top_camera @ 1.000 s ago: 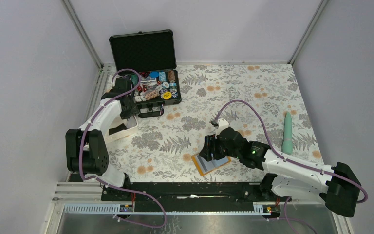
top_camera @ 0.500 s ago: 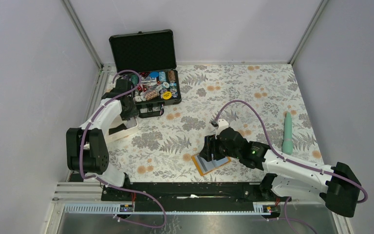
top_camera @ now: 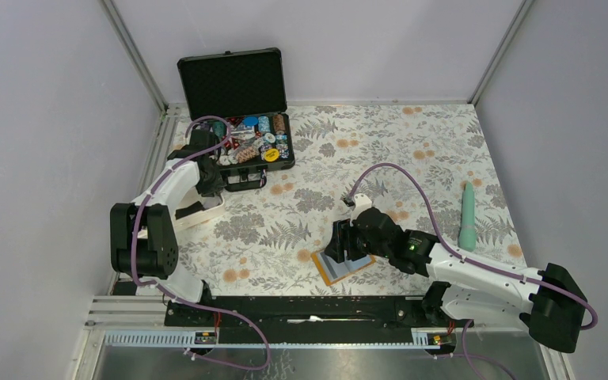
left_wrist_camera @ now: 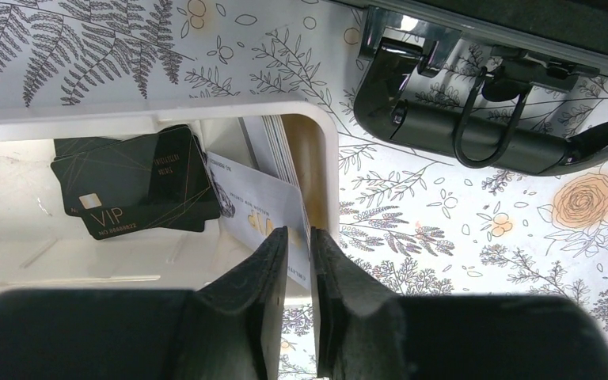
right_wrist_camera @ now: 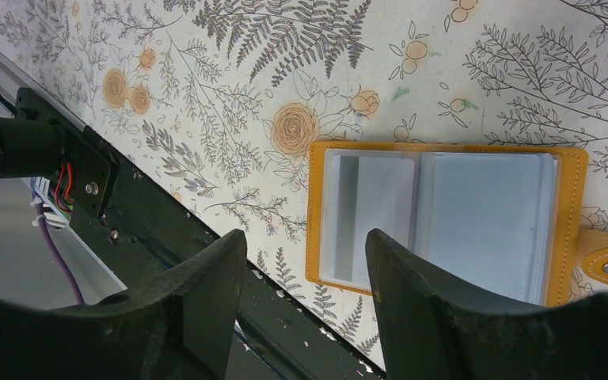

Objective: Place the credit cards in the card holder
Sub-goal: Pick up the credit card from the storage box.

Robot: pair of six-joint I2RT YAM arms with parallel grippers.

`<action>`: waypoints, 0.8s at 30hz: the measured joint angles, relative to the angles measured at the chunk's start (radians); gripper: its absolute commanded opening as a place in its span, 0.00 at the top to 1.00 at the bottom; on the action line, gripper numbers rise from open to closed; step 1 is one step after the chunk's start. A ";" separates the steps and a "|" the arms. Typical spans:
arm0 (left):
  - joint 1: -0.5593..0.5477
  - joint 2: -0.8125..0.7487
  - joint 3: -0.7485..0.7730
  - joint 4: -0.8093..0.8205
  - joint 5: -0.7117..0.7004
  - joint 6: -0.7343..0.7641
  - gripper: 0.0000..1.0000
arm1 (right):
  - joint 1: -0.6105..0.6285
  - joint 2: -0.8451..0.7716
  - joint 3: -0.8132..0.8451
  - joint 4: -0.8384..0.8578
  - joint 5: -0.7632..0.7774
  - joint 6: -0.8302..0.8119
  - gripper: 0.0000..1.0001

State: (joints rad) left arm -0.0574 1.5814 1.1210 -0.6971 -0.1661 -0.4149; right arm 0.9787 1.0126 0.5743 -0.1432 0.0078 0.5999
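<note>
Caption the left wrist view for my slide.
Left gripper straddling a pale card in the white tray, black cards alongside.

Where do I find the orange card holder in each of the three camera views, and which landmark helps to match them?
Top external: card holder lies open near the front edge, partly under the right claw.
Left wrist: not in it.
Right wrist: centre-right, open, sleeves up.
Shared landmark: the floral tablecloth, in all three.
</note>
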 measured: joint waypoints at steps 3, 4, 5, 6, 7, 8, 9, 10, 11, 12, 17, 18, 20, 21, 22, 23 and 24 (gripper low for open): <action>0.000 0.000 0.000 -0.002 0.000 0.000 0.88 | 0.000 0.000 0.000 0.000 0.000 0.000 0.36; 0.000 0.000 0.000 -0.003 0.000 0.000 0.90 | 0.000 0.000 0.000 0.000 0.000 0.000 0.36; 0.000 0.000 0.000 -0.004 0.000 0.000 0.91 | 0.000 0.000 0.000 0.000 0.000 0.000 0.36; 0.000 0.000 0.000 -0.005 0.000 0.000 0.91 | 0.000 0.000 0.000 0.000 0.000 0.000 0.36; 0.000 0.000 0.000 -0.005 0.000 0.000 0.93 | 0.000 0.000 0.000 0.000 0.000 0.000 0.36; 0.000 0.000 0.000 -0.005 0.000 0.000 0.95 | 0.000 0.000 -0.001 0.000 0.000 0.000 0.36; 0.000 -0.002 0.000 -0.005 0.000 0.000 0.97 | 0.000 0.000 -0.001 0.000 0.000 0.000 0.36; 0.000 -0.003 -0.001 -0.006 0.000 -0.001 0.99 | 0.000 0.000 -0.001 0.000 0.000 0.000 0.36; 0.001 -0.007 -0.002 -0.006 0.000 0.000 1.00 | 0.000 0.000 -0.001 0.000 0.001 0.000 0.36; 0.003 -0.010 -0.003 -0.009 0.000 0.000 1.00 | 0.000 0.001 -0.001 0.000 0.000 0.001 0.36; 0.021 -0.071 -0.014 -0.017 0.000 -0.001 1.00 | 0.000 0.005 -0.002 0.003 0.001 0.001 0.36; 0.026 -0.088 -0.018 -0.018 0.000 -0.001 1.00 | 0.000 0.006 -0.002 0.004 0.001 0.001 0.36; 0.034 -0.120 -0.023 -0.025 0.001 -0.001 1.00 | 0.000 0.006 -0.002 0.006 0.001 0.001 0.36; 0.038 -0.136 -0.026 -0.028 0.001 -0.001 1.00 | 0.000 0.006 -0.002 0.007 0.000 0.001 0.35; 0.042 -0.156 -0.032 -0.030 0.001 -0.001 1.00 | 0.000 0.006 -0.002 0.008 0.000 0.001 0.35; 0.045 -0.174 -0.038 -0.035 0.001 -0.001 1.00 | 0.000 0.006 -0.002 0.010 0.000 0.001 0.35; 0.048 -0.196 -0.047 -0.039 0.001 -0.001 1.00 | 0.000 0.006 -0.002 0.015 0.000 0.001 0.35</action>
State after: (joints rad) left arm -0.0097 1.3853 1.0744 -0.7361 -0.1650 -0.4156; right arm 0.9787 1.0191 0.5724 -0.1284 0.0074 0.6010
